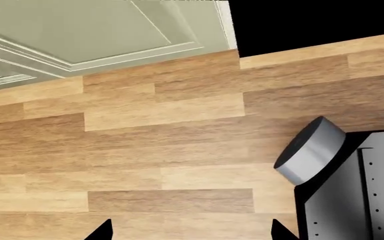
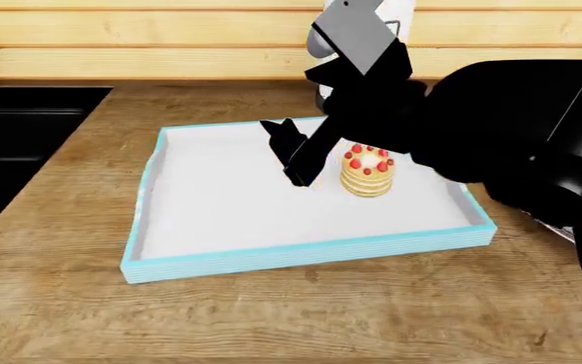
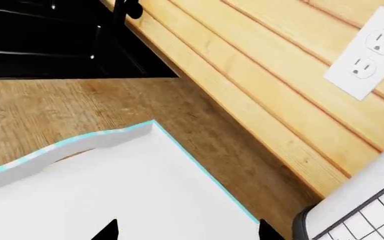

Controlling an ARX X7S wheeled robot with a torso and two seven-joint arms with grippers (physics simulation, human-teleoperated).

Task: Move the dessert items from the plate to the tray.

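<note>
Your right arm [image 2: 514, 129] is bulky, glossy black, with rounded shells and a flat grey plate near the wrist. Its gripper [image 2: 293, 155] has black, wedge-shaped fingers. In the left wrist view, a grey cylinder [image 1: 310, 150] sits beside a grey panel dotted with small holes.

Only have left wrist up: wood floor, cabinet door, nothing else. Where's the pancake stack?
Observer: In the head view the pancake stack sits upright inside the tray, toward its right end.
Operator: Right tool holding anything?
Observer: No. The right tool is open and empty, over the tray floor beside the stack.
Operator: Cupcake?
Observer: Not visible in any view. The right arm blocks the counter behind the tray's right side.
</note>
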